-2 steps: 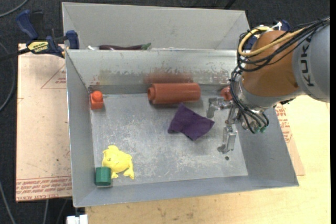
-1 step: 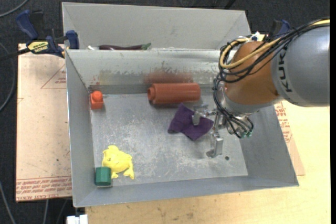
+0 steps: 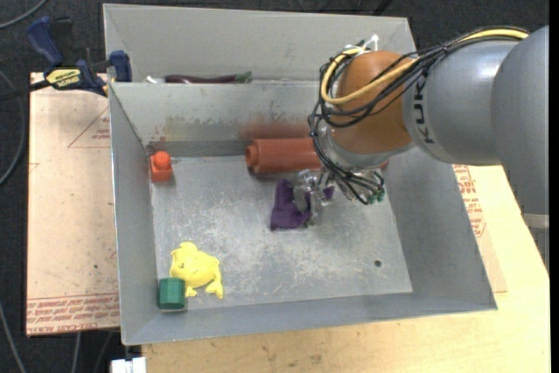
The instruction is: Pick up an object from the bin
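A small purple thing [image 3: 284, 210], crumpled and irregular in outline, is seen near the middle of the bin [image 3: 358, 275], a little toward the rear wall. Its right edge is covered by the gripper [image 3: 311, 198], which is lowered right at that edge. The gripper is dark, tangled with wiring and shadowed by the wrist, so it cannot be told whether it is wide, narrow or closed upon the purple thing, nor whether the two are touching.

Just behind the purple thing, a red-brown cylinder [image 3: 278, 155] is laid on its side along the foot of the rear wall. Its right end is hidden under the orange cover [image 3: 376, 105] of the wrist, so its full length cannot be judged. Black and yellow cables [image 3: 336, 92] are looped round that cover, and the grey arm [image 3: 476, 100] is cut off at the right.

Well apart from these, a small orange block [image 3: 161, 167] is set against the left wall near the rear corner. In the front left corner a yellow toy [image 3: 197, 268] of soft, lumpy shape is found, with a green cube [image 3: 171, 293] touching its lower left side.
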### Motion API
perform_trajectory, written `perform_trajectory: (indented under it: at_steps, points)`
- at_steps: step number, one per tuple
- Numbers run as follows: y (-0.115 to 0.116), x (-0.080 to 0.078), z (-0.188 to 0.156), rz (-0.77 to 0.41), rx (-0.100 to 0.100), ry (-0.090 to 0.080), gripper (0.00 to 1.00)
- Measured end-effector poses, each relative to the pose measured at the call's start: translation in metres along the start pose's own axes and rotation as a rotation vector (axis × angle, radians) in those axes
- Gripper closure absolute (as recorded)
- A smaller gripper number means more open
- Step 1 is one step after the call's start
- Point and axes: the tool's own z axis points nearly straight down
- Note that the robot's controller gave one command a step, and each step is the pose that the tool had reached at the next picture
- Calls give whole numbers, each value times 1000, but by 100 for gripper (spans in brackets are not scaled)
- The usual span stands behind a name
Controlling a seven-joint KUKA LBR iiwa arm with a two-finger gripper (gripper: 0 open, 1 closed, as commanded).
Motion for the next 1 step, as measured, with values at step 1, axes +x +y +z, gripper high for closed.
perform_trajectory:
  at_steps: [1]
  points:
    - [0, 0, 0, 0, 0, 0, 100]
